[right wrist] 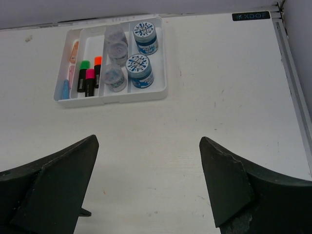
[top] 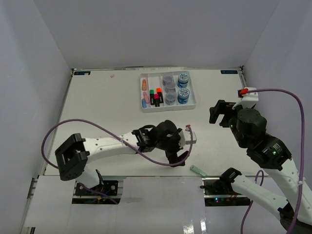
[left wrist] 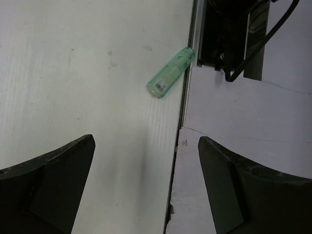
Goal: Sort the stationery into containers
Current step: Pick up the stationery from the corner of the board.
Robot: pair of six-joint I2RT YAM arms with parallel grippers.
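Tray [top: 168, 109]: sits at far middle of table [top: 97, 107], well apart from both arms. Split into four long compartments, one kind to each, so sorted by type: pastel highlighters [right wrist: 73, 53] leftmost, black highlighters [right wrist: 87, 80] next, grey jars [right wrist: 117, 50] third, blue jars [right wrist: 139, 68] rightmost. Looks orderly and close to complete.

Left gripper [left wrist: 146, 141]: hovers above near part of table, jaws wide apart, nothing between them. Points toward mint highlighter [left wrist: 170, 73]. Judged to be lining up for a pick.

Right gripper [right wrist: 148, 140]: held at right side, jaws apart, empty. Faces tray from a distance. Judged parked there to stay out of left arm's path.

Mint highlighter: lies flat at near edge of table, outside tray, between arm bases [top: 219, 183] and nearer the right one. Only item seen unsorted. Judged to belong with pastels in leftmost compartment.

Views:
- **Top only:** both arms, tray and mint highlighter together.
- **Left wrist only:** one end of highlighter at edge strip [left wrist: 187, 97], touching or just beside, cannot tell which. A label near the other end. No tray.
- **Right wrist only:** cap colours told apart (green, pink, orange) and jar lids plain. No mint highlighter.
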